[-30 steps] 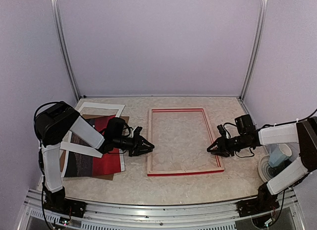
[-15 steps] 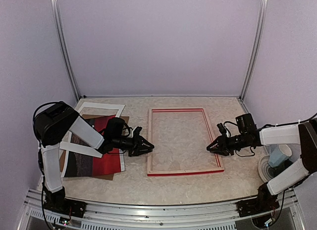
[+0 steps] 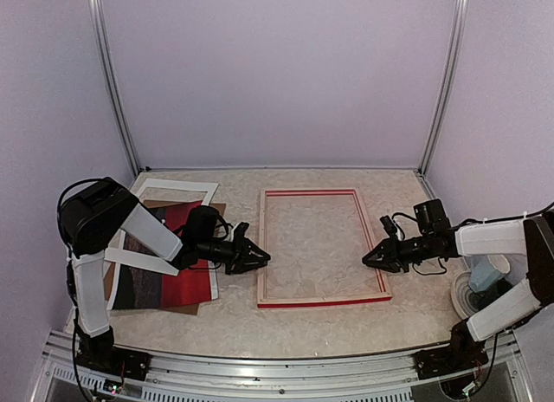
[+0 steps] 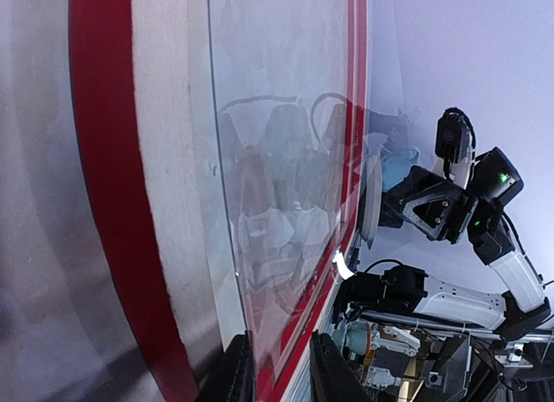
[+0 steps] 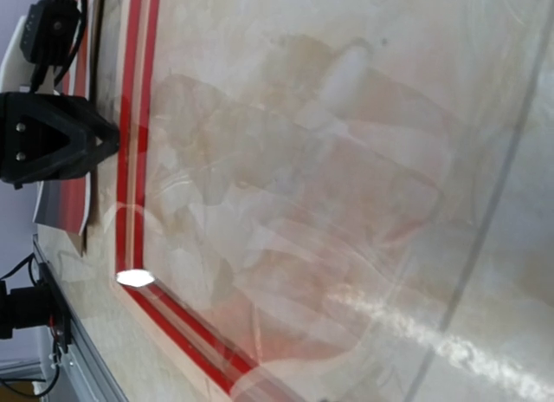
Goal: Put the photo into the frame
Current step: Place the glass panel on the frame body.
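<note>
Frame (image 3: 325,301): flat at table centre.
Photo (image 3: 164,285): flat on brown board (image 3: 186,309), at 9 o'clock of frame.
Left gripper (image 3: 260,256): part open at frame's 9 o'clock rail.
Right gripper (image 3: 368,259): at frame's 3 o'clock rail; cannot tell whether spread or pressed together.

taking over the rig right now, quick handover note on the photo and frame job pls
Left gripper: part open at the left rail of the frame, which lies flat mid-table.
Right gripper: at the frame's right rail; not gripping it.
The photo: at the left, lying on the brown backing board under the left arm, next to the white mat.
Done: frame laid out; photo not in it yet.
Left: pick up the photo and seat it in the frame.
</note>
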Robot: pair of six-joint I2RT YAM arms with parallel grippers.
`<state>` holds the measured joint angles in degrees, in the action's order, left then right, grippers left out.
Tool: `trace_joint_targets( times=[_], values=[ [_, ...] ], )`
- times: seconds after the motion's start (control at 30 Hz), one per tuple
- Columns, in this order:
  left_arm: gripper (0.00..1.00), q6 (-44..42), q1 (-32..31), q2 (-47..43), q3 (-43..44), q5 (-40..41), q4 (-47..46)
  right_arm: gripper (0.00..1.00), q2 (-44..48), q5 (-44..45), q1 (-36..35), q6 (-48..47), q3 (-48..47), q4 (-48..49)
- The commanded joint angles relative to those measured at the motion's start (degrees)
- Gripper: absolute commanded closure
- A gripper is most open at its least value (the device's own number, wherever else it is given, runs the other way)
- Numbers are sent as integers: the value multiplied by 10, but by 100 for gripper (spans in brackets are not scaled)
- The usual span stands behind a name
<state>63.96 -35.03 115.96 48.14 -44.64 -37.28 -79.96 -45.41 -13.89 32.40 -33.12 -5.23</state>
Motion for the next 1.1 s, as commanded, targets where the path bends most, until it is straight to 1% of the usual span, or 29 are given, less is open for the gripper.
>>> trace_joint_targets(
  times=[0.0, 0.33, 0.8, 1.07],
  values=[
    [76, -1, -6, -16, -8, -8, -19, 81, 9, -13, 7, -12, 14, 4],
    [76, -1, -6, -19, -16, -7, -18, 86, 13, -9, 13, -22, 16, -6],
    [76, -4, -5, -23, -27, -8, -16, 88, 1, -19, 20, -42, 19, -13],
    [76, -5, -4, -17, -20, -6, -14, 87, 19, 6, 20, -45, 23, -31]
  ],
)
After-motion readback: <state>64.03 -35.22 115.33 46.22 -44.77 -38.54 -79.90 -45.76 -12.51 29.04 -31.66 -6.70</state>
